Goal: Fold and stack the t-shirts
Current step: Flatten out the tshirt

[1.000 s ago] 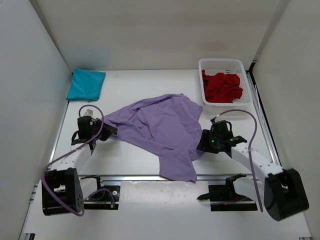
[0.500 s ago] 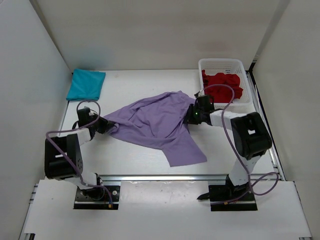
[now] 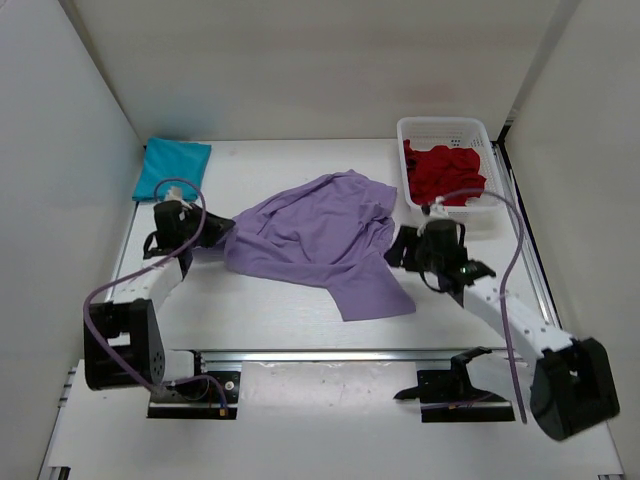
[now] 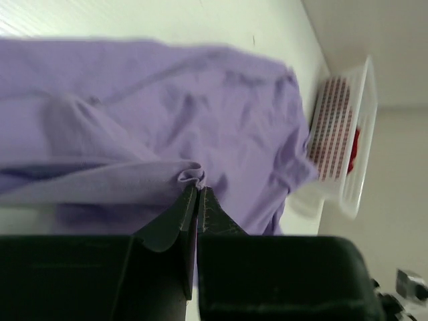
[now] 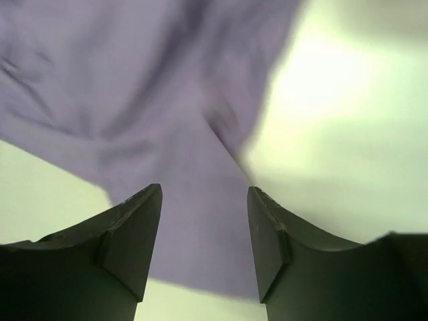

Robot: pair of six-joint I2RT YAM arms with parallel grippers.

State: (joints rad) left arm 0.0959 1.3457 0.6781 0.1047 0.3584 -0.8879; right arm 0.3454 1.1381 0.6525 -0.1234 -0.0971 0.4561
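The left gripper is pinching a small pucker of the lavender t-shirt between jaws pressed tight together, at the shirt's left edge. The cloth is running away from that pinch in long shallow ridges toward the right, so it looks to be under a light pull there. The right gripper is hanging with its jaws well apart and nothing between them. Purple cloth is lying beneath them in the wrist view, while the overhead view puts the gripper just beside the shirt's right edge, near its lower flap.

The lavender shirt itself is lying in the middle of the table, rumpled and roughly opened out, with one flap trailing toward the near side. No clean fold is showing in it yet.

Farther out, the teal t-shirt is sitting at the far left corner as a compact, flat rectangle, which I judge to be folded and set down as the base of the stack. The dark red t-shirt is lying heaped inside the white mesh basket at the far right, untouched by either arm.

So the work seems about a third done: one shirt finished, one being spread for folding, one waiting. Flattening and folding the lavender one, placing it on the teal, then repeating with the red — all of that is remaining.
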